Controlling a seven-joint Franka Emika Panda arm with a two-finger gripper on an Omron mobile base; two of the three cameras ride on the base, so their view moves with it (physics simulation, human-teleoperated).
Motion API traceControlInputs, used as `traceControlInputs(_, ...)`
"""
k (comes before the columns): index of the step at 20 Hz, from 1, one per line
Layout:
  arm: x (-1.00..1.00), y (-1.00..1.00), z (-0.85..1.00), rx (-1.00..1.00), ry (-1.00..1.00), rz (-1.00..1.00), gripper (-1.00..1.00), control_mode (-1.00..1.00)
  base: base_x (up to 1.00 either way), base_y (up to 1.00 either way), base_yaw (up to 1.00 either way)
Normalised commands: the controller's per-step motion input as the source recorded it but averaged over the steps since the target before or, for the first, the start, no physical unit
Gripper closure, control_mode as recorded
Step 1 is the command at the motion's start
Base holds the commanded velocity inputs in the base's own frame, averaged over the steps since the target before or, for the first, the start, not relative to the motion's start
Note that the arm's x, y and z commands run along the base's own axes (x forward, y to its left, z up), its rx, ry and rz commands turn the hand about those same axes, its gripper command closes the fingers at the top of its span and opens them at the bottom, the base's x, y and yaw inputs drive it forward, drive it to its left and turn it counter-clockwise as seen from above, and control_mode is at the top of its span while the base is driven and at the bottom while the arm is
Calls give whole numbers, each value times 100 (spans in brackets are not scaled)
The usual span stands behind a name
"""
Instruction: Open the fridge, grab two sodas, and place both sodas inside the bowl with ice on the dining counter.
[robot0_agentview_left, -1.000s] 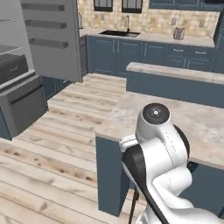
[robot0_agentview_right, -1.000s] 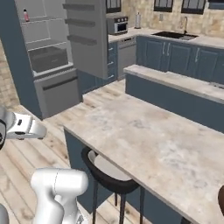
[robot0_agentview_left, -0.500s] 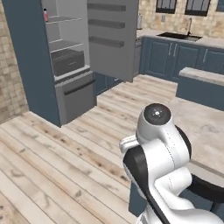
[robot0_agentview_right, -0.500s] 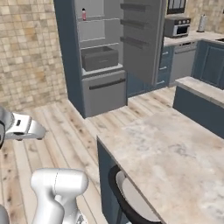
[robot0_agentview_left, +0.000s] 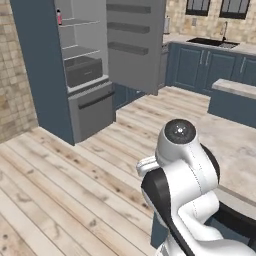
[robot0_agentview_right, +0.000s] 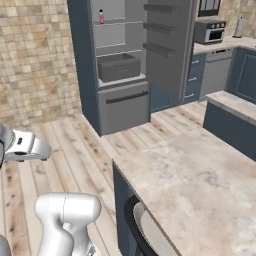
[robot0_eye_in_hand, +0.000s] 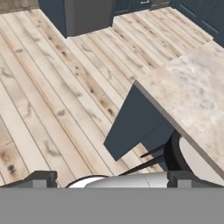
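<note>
Across the plank floor the fridge (robot0_agentview_left: 85, 75) stands open with a pink bottle (robot0_agentview_right: 101, 16) on its top shelf, while the empty gripper (robot0_eye_in_hand: 111, 177), fingers spread wide, hangs beside the dining counter (robot0_eye_in_hand: 192, 96).

We see a pale wood plank floor (robot0_agentview_left: 65, 175) running diagonally across the room. At 9 o'clock in the left base view stands a tan stone-tile wall (robot0_agentview_left: 15, 90). At 1 o'clock, dark blue cabinets (robot0_agentview_left: 200, 67) carry a beige worktop with a sink (robot0_agentview_left: 212, 43) under two dark-framed windows (robot0_agentview_left: 210, 6). In the right base view, at 1 o'clock, a microwave (robot0_agentview_right: 209, 31) sits on that worktop. Light is even and soft.
</note>
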Motion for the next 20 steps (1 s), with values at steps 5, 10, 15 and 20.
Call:
traceControlInputs(5,0,0,0,0,0,0,-100,100,80,69,-12)
traceControlInputs(10,0,0,0,0,0,0,-100,100,27,82,-16)
traceControlInputs(15,0,0,0,0,0,0,-100,100,0,94,-4)
traceControlInputs(20,0,0,0,0,0,0,-100,100,28,90,0)
